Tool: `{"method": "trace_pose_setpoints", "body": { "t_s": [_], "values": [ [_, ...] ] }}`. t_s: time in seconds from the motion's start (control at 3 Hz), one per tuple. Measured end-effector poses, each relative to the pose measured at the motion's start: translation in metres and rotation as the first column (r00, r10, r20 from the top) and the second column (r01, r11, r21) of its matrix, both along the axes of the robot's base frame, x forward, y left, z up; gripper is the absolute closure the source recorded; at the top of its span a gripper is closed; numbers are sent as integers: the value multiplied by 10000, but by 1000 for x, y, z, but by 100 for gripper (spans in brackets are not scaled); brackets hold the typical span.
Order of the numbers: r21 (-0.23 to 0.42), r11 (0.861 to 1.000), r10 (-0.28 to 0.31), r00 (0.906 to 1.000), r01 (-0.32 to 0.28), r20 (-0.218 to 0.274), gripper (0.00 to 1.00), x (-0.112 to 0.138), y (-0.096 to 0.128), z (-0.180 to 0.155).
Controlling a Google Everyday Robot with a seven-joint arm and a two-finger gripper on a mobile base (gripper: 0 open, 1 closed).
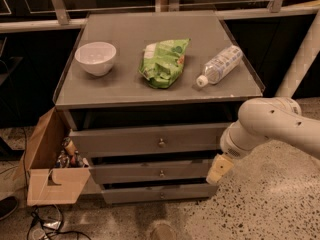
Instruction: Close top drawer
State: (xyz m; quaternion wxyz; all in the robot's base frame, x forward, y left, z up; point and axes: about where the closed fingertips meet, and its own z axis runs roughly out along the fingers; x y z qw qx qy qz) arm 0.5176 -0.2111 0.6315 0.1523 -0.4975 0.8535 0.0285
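Camera view gives us three grey drawers: the top drawer [145,140], pulled partly out, lies up and left of the gripper [219,170], and the two lower drawers [150,174] lie to its left. We count one bowl [95,58], one green bag [164,61] and one bottle [220,64] on the desk [125,86], all above the gripper. Our white arm [267,124], cut off at the right edge, bends down to the drawers' right ends. We cannot tell whether the gripper is open or closed. One cardboard box [50,184] stands well to the left, its contents hard to make out.
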Motion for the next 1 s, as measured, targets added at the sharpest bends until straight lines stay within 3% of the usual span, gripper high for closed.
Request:
{"method": "trace_pose_setpoints", "body": {
  "t_s": [1.0],
  "values": [
    [63,10000,-78,10000,77,35,65,9,-1,-1]
  ]
}}
